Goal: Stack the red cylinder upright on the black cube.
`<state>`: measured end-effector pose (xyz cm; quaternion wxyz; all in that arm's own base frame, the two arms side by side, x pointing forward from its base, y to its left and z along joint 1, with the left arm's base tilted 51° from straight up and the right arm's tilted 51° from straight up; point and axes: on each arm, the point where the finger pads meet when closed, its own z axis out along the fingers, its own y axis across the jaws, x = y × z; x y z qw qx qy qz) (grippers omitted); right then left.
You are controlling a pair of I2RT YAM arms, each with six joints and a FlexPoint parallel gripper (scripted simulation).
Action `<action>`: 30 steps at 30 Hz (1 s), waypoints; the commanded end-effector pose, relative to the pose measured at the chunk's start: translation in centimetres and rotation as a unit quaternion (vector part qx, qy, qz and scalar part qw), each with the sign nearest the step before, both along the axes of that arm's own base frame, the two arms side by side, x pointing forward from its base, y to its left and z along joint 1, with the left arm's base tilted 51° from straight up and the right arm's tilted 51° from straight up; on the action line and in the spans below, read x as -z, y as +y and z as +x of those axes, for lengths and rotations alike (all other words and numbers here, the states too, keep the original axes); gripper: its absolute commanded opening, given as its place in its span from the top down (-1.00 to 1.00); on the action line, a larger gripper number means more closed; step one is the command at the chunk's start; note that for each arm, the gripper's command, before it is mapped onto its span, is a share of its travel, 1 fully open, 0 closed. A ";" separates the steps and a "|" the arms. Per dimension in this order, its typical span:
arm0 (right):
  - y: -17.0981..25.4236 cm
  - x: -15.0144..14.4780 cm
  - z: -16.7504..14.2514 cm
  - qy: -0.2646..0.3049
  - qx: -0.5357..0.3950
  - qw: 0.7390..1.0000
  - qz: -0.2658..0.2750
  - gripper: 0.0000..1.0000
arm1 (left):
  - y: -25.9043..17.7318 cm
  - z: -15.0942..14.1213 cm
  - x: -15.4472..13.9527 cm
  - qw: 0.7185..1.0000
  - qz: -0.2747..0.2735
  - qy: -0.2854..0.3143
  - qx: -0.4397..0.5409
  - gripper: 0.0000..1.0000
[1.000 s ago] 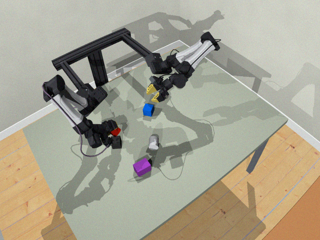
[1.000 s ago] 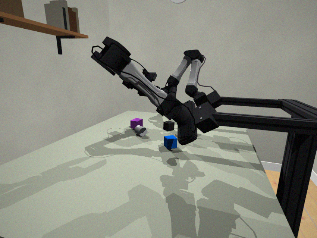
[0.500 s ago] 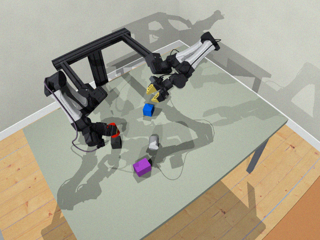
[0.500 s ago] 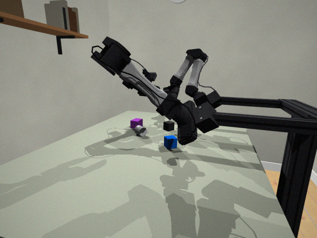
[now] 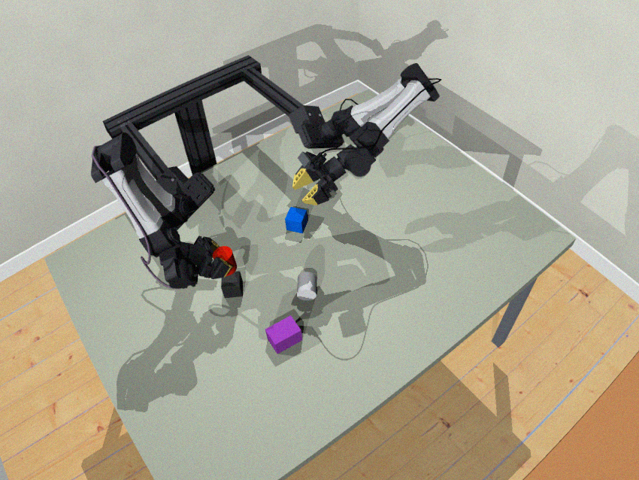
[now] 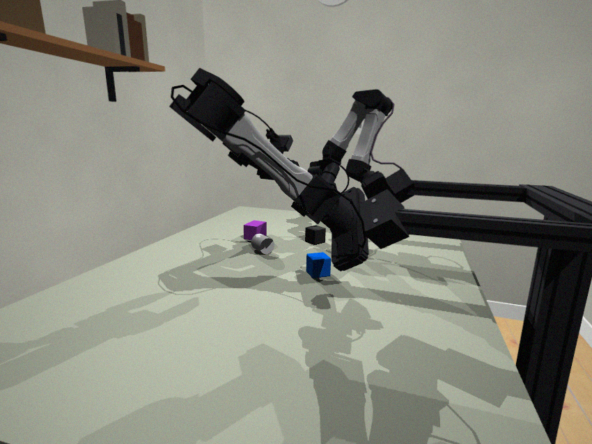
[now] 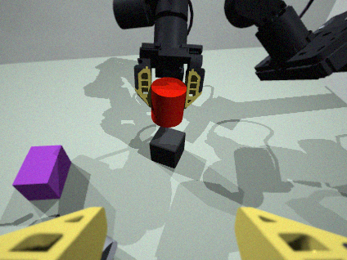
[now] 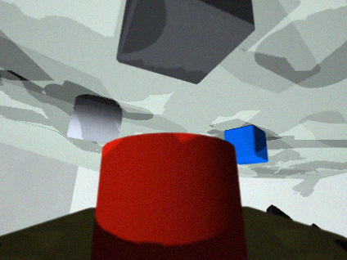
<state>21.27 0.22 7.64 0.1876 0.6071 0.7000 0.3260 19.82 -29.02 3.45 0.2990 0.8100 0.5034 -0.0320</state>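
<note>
R jaws (image 5: 223,264) part-open, clamped round the solid red cylinder (image 5: 225,257) (image 7: 167,104) (image 8: 168,188), held near-upright above the matte black cube (image 5: 231,285) (image 6: 315,234) (image 7: 167,147) (image 8: 188,37), prob. for end-down placing; L jaws (image 5: 306,187), approx. half-open, grip nothing, well apart from cube.

Red cylinder (image 5: 225,259) (image 7: 168,104) (image 8: 168,188) tipped nearer to upright than in earlier top views, more of it exposed. Right tool (image 5: 223,261) (image 7: 168,104) (image 8: 169,229) rotated with it, yellow fingers brought into top view. Wrist swung farther from black cube (image 5: 231,287) (image 6: 315,234) (image 7: 167,148) (image 8: 188,38). Elbow of right arm (image 5: 131,198) (image 6: 368,133) (image 7: 171,30) shifted toward frame (image 5: 180,95) (image 6: 468,191). Arm's cable loop drawn in, its shadow on surface (image 5: 361,402) (image 6: 191,334) (image 7: 123,176) (image 8: 184,102) reshaped.
</note>
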 end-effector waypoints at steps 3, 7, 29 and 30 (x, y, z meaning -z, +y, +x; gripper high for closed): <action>0.0 -0.4 0.2 -0.010 0.049 0.998 0.031 0.04 | -0.5 0.1 -0.4 1.000 -0.009 -0.004 0.001 -0.22; -0.1 -0.1 0.0 -0.004 0.046 0.999 0.024 0.04 | -0.5 0.1 -0.4 1.000 -0.009 -0.004 0.001 -0.22; -2.6 1.9 4.1 -0.010 0.038 0.999 0.026 0.04 | -0.5 0.1 -0.4 1.000 -0.009 -0.004 0.001 -0.22; -2.6 1.9 4.1 -0.010 0.038 0.999 0.026 0.04 | -0.5 0.1 -0.4 1.000 -0.009 -0.004 0.001 -0.22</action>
